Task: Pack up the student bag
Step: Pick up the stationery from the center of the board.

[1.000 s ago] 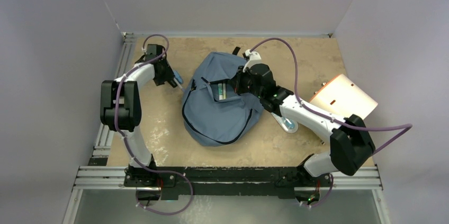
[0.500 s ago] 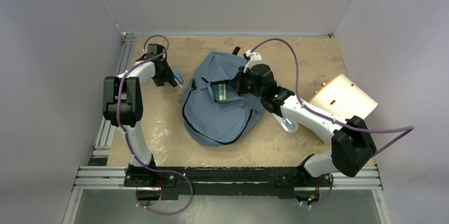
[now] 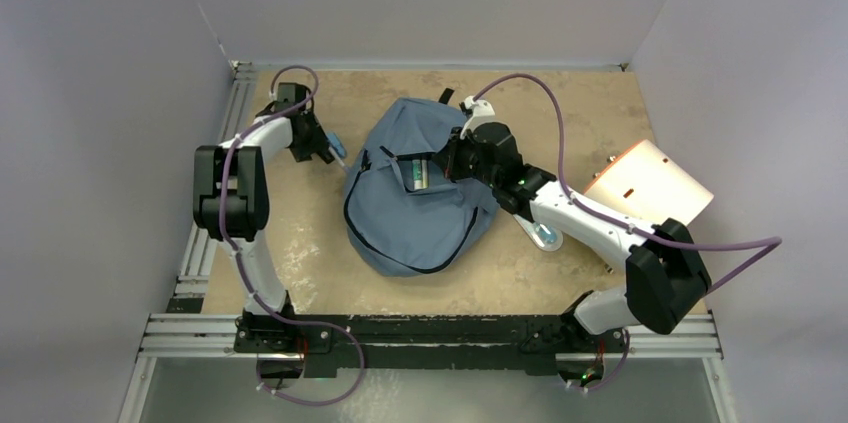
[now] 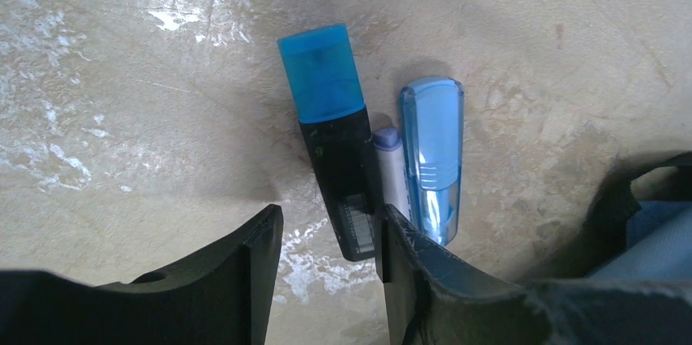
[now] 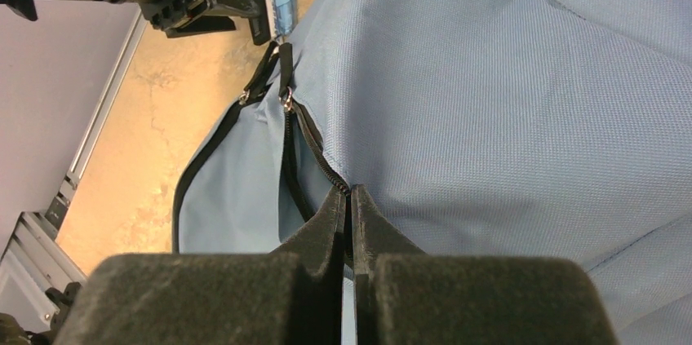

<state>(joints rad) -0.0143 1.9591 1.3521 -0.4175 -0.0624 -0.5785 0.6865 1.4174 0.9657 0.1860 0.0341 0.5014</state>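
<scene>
The slate-blue student bag [image 3: 420, 208] lies in the middle of the table, its front pocket open. My right gripper [image 3: 452, 165] is shut on the pocket's black zipper edge [image 5: 326, 172], with the bag's fabric [image 5: 506, 76] filling the right wrist view. My left gripper [image 4: 326, 251] is open, low over the table left of the bag. A black highlighter with a blue cap [image 4: 334, 141] has its butt end between the jaws, against the right finger [image 4: 400, 280]. A small white stick [image 4: 392, 174] and a translucent blue item [image 4: 431, 157] lie beside it.
A beige folder [image 3: 650, 183] lies at the right edge of the table. A pale blue object [image 3: 545, 235] lies under my right forearm. Two zipper pulls [image 5: 286, 96] hang at the bag's left side. Metal rails [image 3: 215, 193] run along the left side.
My left arm has barely moved. The right gripper and the bag have not moved.
</scene>
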